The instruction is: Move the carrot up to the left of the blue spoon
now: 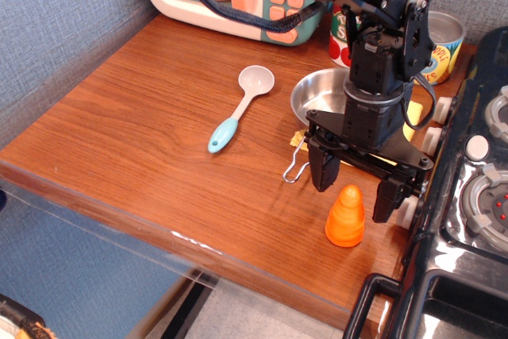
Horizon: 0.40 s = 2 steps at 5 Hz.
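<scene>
Spanning grey fabric walls, wooden counter [143, 148] (glossy) holds carrot [346, 217].

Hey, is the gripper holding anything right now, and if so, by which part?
Nothing is held. The gripper hangs open above the carrot, which stands upright on the table, clear of both fingers.

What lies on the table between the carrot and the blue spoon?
Only bare wood lies between the carrot and the blue spoon; the pan's wire handle sits just beside that line.

Single cam, high front-left, angled down across wooden tabletop [143, 132] toward back wall, mid-range.
</scene>
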Tool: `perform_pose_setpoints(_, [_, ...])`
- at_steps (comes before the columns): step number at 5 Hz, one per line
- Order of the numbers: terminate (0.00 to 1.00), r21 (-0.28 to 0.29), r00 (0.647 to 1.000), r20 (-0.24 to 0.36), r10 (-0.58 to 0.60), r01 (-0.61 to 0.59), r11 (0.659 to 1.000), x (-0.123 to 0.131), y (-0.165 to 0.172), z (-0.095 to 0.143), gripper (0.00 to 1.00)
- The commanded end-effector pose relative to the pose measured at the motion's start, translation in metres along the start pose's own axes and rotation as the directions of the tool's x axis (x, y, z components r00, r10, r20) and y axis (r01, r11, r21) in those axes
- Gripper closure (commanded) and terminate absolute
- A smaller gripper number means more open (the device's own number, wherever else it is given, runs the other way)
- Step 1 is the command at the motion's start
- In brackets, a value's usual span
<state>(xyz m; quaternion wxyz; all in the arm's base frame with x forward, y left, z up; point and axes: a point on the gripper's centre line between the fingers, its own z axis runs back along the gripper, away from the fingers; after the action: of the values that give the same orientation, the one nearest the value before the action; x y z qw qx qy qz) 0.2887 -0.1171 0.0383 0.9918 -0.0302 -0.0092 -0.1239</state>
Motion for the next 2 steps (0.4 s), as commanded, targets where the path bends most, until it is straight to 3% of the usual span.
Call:
perform_pose_setpoints(1, [0.00,0.007,0.999,0.019,-0.043,0.043,0.999,-0.0123,-0.0104,0.0083,0.00])
perform_pose_setpoints(2, [0.00,0.013,0.999,0.011,-0.035,0.035,0.999,-0.0140,-0.0087,0.0048,0.00])
